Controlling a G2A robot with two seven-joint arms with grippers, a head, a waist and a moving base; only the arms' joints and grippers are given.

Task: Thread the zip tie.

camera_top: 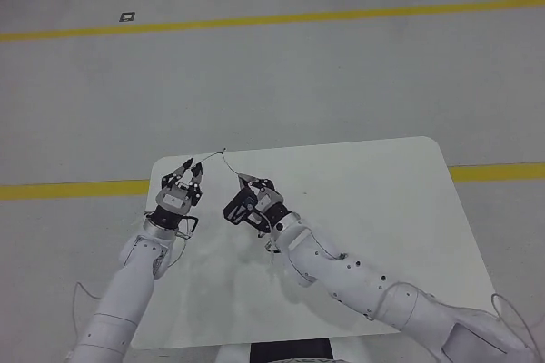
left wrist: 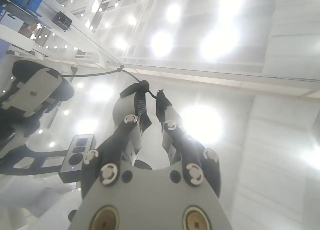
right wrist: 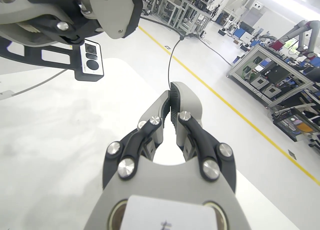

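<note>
A thin black zip tie (camera_top: 224, 151) arcs in the air above the white table's (camera_top: 372, 200) far left edge. My right gripper (camera_top: 242, 181) is shut on its strap (right wrist: 170, 63), pads pressed together (right wrist: 170, 93), with the small head (right wrist: 181, 38) at the strap's far end. My left gripper (camera_top: 189, 168) points upward, its fingers nearly together (left wrist: 151, 90) on the tie's other end. In the left wrist view the tie (left wrist: 100, 73) bends at the head (left wrist: 121, 67) between both grippers. The two grippers stand close, side by side.
Both grippers hang near the table's far edge, by its rounded left corner (camera_top: 159, 165). Grey floor with yellow lines (camera_top: 64, 190) lies beyond. Bare tabletop (right wrist: 50, 120) stretches to the right and toward the robot.
</note>
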